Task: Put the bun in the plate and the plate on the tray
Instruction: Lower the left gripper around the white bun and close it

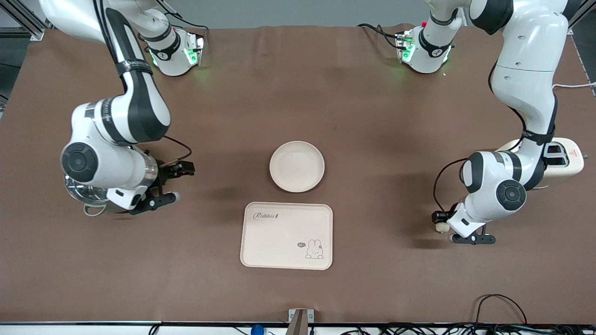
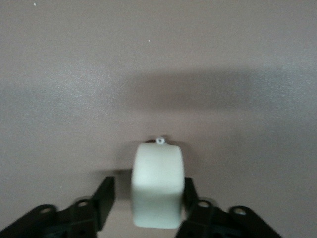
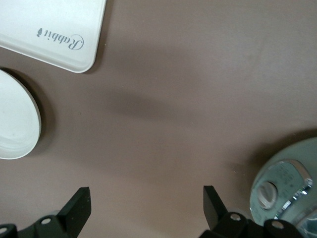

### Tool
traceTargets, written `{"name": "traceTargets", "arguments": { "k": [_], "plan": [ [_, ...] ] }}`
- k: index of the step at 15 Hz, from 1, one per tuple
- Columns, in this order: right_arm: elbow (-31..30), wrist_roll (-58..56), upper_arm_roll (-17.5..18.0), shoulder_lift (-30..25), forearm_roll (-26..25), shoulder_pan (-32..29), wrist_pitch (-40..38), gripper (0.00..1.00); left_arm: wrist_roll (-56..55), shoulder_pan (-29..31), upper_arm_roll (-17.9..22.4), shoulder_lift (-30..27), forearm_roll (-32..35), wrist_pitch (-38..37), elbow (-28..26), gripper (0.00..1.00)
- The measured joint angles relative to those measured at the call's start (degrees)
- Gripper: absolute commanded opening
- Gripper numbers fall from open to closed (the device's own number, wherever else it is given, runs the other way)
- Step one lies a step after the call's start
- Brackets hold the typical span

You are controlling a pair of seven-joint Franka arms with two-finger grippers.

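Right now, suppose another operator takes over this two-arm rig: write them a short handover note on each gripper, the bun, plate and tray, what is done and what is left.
Left gripper: low at the left arm's end of the table, fingers around the bun; whether it is lifted is unclear.
Right gripper: open, holding nothing, moving at the right arm's end of the table.
Plate: mid-table, with nothing in it.
Tray: nearer the front camera than the plate, apart from it.
Done: bun reached.
Left: bun into plate, then plate onto tray.

Bare surface lies open between the bun and the plate. Only the toaster and the left arm crowd that end. The tray, just beside the plate, carries nothing.
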Motion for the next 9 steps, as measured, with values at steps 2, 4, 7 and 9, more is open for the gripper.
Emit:
{"name": "traceTargets", "arguments": {
  "k": [2, 4, 7, 9],
  "plan": [
    [0.02, 0.0, 0.01, 1.06, 0.19, 0.88, 1.3, 1.0, 0.07, -0.06, -0.31, -0.07, 0.0, 0.11, 0.06, 0.16],
    [0.02, 0.0, 0.01, 1.8, 0.22, 1.42, 2.02, 1.0, 0.13, -0.12, -0.91, -0.48, 0.0, 0.59, 0.37, 0.16],
    [0.05, 0.0, 0.0, 1.95, 0.26, 1.54, 2.17, 1.0, -0.37, -0.08, -4.58, -3.09, -0.02, 0.03, 0.98, 0.14],
    [0.07, 0.0, 0.01, 1.95, 0.3, 1.76, 2.17, 1.0, -5.61, -0.18, -9.05, -5.64, -0.06, -3.97, 1.04, 0.14]
  ]
}}
